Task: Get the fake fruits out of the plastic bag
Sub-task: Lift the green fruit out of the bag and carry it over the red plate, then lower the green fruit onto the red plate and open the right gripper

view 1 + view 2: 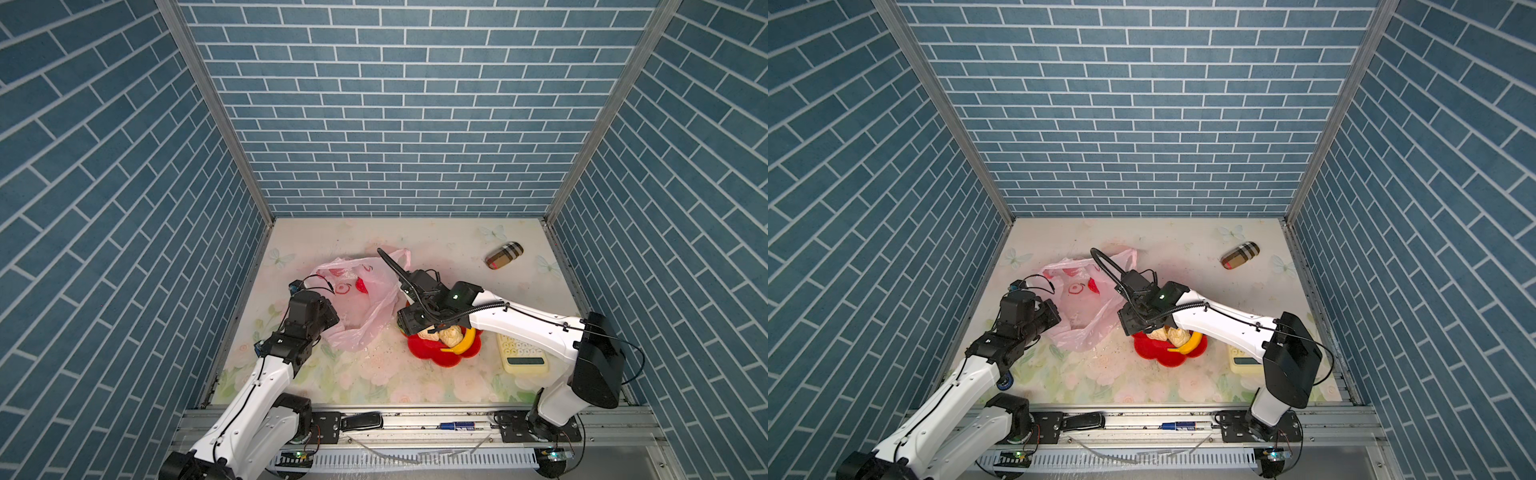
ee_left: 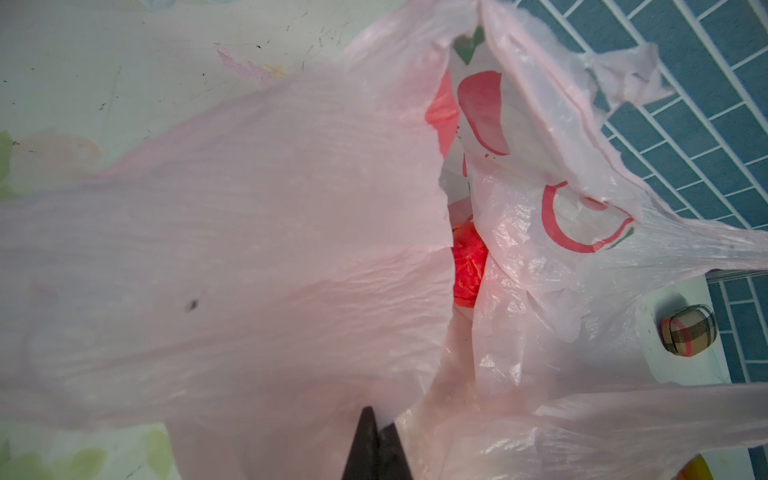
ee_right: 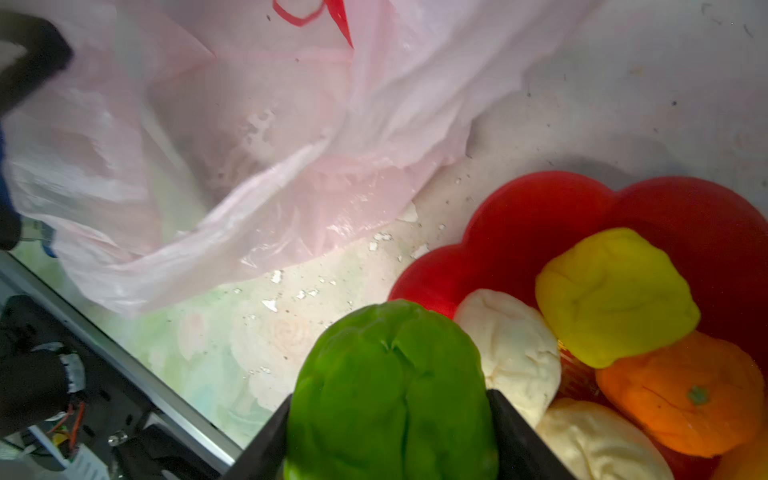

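Observation:
The pale-pink plastic bag (image 1: 361, 311) lies crumpled left of centre. My left gripper (image 2: 376, 422) is shut on a fold of the bag (image 2: 249, 249) near its mouth. A wrinkled red fruit (image 2: 469, 266) sits inside the bag. My right gripper (image 3: 390, 403) is shut on a bumpy green fruit (image 3: 390, 374), above the left edge of the red flower-shaped dish (image 3: 540, 208). In the dish lie a yellow lump (image 3: 615, 295), two cream fruits (image 3: 511, 353), an orange one (image 3: 681, 395) and a banana (image 1: 463, 343).
A plaid case (image 1: 504, 254) lies at the back right. A cream calculator (image 1: 523, 357) sits right of the dish, partly under my right arm. A black fob (image 1: 361, 422) and a pen (image 1: 461, 424) rest on the front rail. Brick-patterned walls enclose three sides.

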Robot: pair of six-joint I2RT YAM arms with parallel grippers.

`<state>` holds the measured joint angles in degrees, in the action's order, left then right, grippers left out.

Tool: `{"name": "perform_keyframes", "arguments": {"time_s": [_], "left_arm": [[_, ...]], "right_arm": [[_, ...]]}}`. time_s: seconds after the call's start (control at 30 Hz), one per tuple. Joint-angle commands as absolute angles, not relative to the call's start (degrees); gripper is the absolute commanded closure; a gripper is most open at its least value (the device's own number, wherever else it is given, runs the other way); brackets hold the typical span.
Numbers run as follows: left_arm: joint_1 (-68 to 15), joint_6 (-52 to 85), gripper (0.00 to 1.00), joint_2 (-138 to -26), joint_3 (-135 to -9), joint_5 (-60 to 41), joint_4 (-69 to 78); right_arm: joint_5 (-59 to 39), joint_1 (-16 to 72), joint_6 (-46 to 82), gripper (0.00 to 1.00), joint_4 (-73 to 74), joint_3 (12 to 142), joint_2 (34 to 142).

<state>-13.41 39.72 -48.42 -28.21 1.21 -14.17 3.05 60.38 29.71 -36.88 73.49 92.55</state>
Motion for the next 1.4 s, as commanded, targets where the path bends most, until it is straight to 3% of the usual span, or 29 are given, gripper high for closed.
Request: {"name": "perform_keyframes", "arguments": {"time_s": [0.0,0.8,1.37], "left_arm": [[-13.10,38.66,0.97,-47.97,-29.74,1.47,-14.06],[-13.11,39.29,0.97,-48.21,-29.18,0.44,-13.63],[-13.15,39.42,0.97,-46.56,-27.96,0.44,-13.86]], "right_arm": [[6.50,60.50,29.93,0.59,-37.83,70.48,91.71],[4.28,60.90,31.46,0.58,-37.62,62.41,86.84],[2.90,62.31,32.30,0.54,-37.44,62.32,89.34]]}}
